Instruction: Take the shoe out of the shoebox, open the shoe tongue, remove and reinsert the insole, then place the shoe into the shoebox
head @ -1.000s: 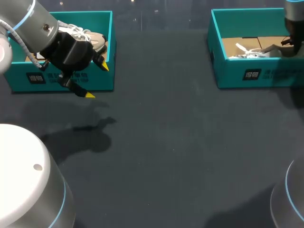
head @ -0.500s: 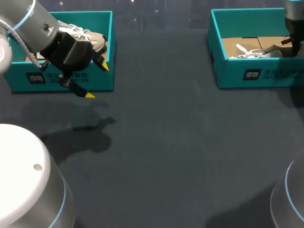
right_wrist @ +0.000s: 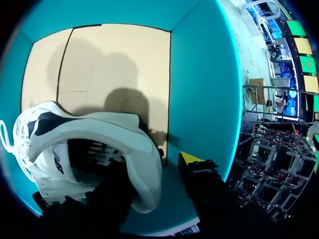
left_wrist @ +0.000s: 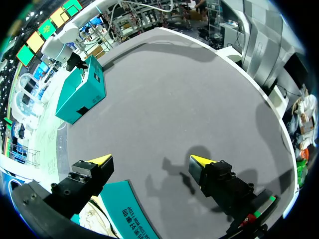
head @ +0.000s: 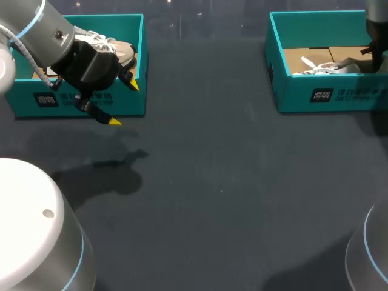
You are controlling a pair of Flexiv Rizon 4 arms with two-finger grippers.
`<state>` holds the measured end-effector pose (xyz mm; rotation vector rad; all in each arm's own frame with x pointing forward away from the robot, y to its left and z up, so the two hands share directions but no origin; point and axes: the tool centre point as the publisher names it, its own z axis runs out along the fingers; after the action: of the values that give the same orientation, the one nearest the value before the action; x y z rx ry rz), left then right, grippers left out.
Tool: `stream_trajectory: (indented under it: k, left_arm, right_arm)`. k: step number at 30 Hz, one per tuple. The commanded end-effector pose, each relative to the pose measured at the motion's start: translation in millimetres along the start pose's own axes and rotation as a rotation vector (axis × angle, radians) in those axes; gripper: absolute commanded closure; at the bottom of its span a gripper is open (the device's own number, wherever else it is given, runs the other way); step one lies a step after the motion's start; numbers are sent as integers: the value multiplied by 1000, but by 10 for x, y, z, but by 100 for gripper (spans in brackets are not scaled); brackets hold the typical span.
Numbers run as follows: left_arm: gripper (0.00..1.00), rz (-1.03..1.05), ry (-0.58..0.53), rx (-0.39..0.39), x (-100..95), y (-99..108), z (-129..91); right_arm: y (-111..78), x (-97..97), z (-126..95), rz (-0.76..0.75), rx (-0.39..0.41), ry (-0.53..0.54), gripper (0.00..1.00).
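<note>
Left box (head: 109,21): sitting at the far left of the dark surface (head: 212,182), with a beige shoe (head: 112,47) lying inside it.
Right box (head: 291,97): sitting at the far right, well apart from the other box. A white shoe (right_wrist: 94,134) is lying on its cardboard floor.
Left pincer (head: 122,103): hanging spread wide at the left box's front wall and pinching nothing. One tip is hovering over the rim, the other over the surface in front.
Right pincer (right_wrist: 155,167): reaching down inside the right box at the white shoe's heel. It is not pinching the heel.
Edges: the right box's teal side wall is standing just beside the heel, crowding the right pincer. The left pincer is hanging outside its box's walls.
</note>
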<state>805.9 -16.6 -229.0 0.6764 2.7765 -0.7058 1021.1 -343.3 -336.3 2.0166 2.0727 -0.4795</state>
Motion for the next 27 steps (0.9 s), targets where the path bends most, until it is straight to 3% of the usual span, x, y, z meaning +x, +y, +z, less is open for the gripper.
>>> stream_trajectory:
  k: [1,11,20,23,27]
  left_arm:
    - [0,1,0,-3,11,-1,-7]
    - [0,1,0,-3,11,-1,-7]
    - [0,1,0,-3,11,-1,-7]
    - [0,1,0,-3,11,-1,-7]
    - [0,1,0,-3,11,-1,-7]
  right_arm:
    - [21,-18,-29,0,12,3,55]
    - [-12,-42,-112,13,34,10,52]
    - [-86,-102,-338,22,38,37,50]
    - [-105,-120,-414,25,35,40,33]
    - [-124,-152,-511,31,34,49,33]
